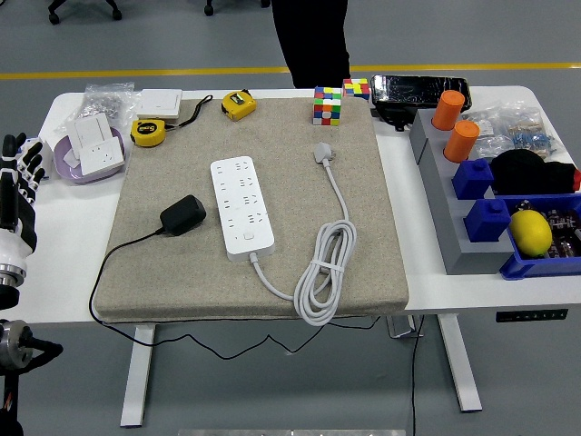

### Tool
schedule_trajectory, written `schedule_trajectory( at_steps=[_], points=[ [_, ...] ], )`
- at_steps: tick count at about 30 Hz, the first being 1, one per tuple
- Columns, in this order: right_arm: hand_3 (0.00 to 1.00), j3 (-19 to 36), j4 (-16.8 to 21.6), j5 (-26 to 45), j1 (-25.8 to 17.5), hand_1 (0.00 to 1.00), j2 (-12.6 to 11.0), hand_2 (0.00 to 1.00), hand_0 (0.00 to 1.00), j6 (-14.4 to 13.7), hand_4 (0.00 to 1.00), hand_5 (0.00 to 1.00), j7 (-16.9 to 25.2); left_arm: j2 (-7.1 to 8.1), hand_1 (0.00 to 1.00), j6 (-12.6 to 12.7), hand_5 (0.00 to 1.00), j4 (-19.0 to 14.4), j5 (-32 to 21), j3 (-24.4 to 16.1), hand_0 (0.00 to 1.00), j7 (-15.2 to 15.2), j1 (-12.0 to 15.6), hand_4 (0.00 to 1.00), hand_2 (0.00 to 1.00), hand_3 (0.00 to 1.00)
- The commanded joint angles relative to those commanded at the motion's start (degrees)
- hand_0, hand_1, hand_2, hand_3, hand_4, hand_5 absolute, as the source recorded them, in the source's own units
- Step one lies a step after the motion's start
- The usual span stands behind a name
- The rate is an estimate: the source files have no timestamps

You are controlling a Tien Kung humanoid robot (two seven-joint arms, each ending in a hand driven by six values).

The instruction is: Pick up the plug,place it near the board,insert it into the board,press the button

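Note:
A black plug adapter (182, 214) lies on the beige mat (163, 282), its thin black cord trailing left and down off the mat's front. Just right of it rests the white power strip (242, 207), whose thick white cable coils at the mat's front and ends in a grey plug (323, 153). My left hand (16, 186) stands at the picture's far left edge, fingers straight and spread, holding nothing, well away from the adapter. No right arm shows.
Two yellow tape measures (148, 132) (239, 104), a purple dish (64, 156) holding a white socket, colour cubes (328, 105), and grey trays (436, 191) with orange cylinders, blue blocks and a lemon (531, 231) ring the mat. A person in black stands at the far side.

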Motion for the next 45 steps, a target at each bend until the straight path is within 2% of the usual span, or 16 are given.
schedule_trajectory(
  at_steps=[9, 10, 15, 16, 21, 22, 27, 28, 33, 34, 39, 40, 45],
  points=[
    [0.769, -0.2, 0.0, 0.5, 0.2, 0.745, 0.0, 0.741, 0.81, 0.0, 0.998, 0.969, 0.0, 0.0, 0.998, 0.6, 0.998, -0.1, -8.2, 0.8, 0.998, -3.0, -0.4, 0.998, 0.998, 0.935],
    [0.769, -0.3, 0.0, 0.6, 0.2, 0.745, 0.0, 0.742, 0.81, 0.0, 0.998, 0.967, 0.0, 0.0, 0.879, 0.9, 0.998, 0.0, -9.4, 0.9, 0.81, -3.4, -0.5, 0.998, 0.998, 0.998],
    [0.769, -0.2, 0.0, 0.7, 0.2, 0.745, 0.0, 0.742, 0.81, -0.1, 0.998, 0.967, 0.1, 0.0, 0.879, 1.2, 0.998, 0.1, -12.6, 1.1, 0.81, -3.8, -0.6, 0.998, 0.998, 0.998],
    [0.769, -0.2, 0.0, 0.6, 0.2, 0.746, 0.0, 0.742, 0.81, -0.1, 0.998, 0.969, 0.1, 0.0, 0.461, 0.6, 0.998, 0.1, -12.3, 1.2, 0.47, -3.3, -0.6, 0.998, 0.452, 0.679],
    [0.769, -0.6, 0.0, 1.1, 0.9, 0.746, -0.3, 0.742, 0.81, -0.1, 0.998, 0.969, 0.3, 0.0, 0.461, 0.2, 0.998, 0.1, -9.7, 1.1, 0.47, -2.5, -0.3, 0.998, 0.452, 0.679],
    [0.769, -0.6, 0.0, 1.1, 1.1, 0.745, -0.3, 0.742, 0.809, -0.1, 0.998, 0.967, 0.3, 0.0, 0.958, 0.1, 0.998, 0.2, -9.2, 0.9, 0.998, -2.4, -0.5, 0.998, 0.793, 0.537],
    [0.769, -0.3, 0.0, 0.6, 1.2, 0.745, -0.3, 0.742, 0.809, 0.0, 0.998, 0.967, 0.1, 0.0, 0.958, 0.3, 0.998, 0.5, -6.9, 0.9, 0.998, -1.9, -1.3, 0.998, 0.793, 0.537],
    [0.769, -0.3, 0.0, 0.7, 1.2, 0.745, -0.3, 0.742, 0.81, 0.0, 0.998, 0.968, 0.1, 0.0, 0.998, 0.5, 0.998, 0.5, -7.1, 0.9, 0.998, -2.0, -1.3, 0.998, 0.998, 0.937],
    [0.769, -0.6, 0.0, 0.9, 1.3, 0.745, -0.2, 0.742, 0.81, -0.1, 0.998, 0.968, 0.3, 0.0, 0.998, 0.6, 0.998, 0.6, -8.9, 1.2, 0.998, -2.1, -1.3, 0.998, 0.998, 0.937],
    [0.769, -0.5, 0.0, 0.9, 1.3, 0.745, -0.2, 0.743, 0.81, -0.1, 0.998, 0.968, 0.3, 0.0, 0.608, 0.7, 0.998, 0.6, -9.0, 1.4, 0.687, -2.1, -1.3, 0.998, 0.707, 0.998],
    [0.769, -0.5, 0.0, 0.8, 1.3, 0.745, -0.2, 0.743, 0.81, 0.0, 0.998, 0.968, 0.2, 0.0, 0.608, 0.1, 0.998, 0.5, -7.2, 1.4, 0.687, -1.3, -1.3, 0.998, 0.707, 0.998],
    [0.769, -0.5, 0.0, 0.6, 1.3, 0.746, -0.1, 0.742, 0.809, 0.0, 0.998, 0.969, 0.2, 0.0, 0.587, 0.2, 0.998, 0.4, -6.3, 1.3, 0.875, -1.3, -1.2, 0.998, 0.373, 0.573],
    [0.769, -0.8, 0.0, 0.1, 1.1, 0.746, 0.0, 0.742, 0.809, 0.1, 0.998, 0.969, 0.1, 0.0, 0.587, 0.1, 0.998, 0.5, -4.0, 0.5, 0.875, -1.1, -0.8, 0.998, 0.373, 0.573]
  ],
)
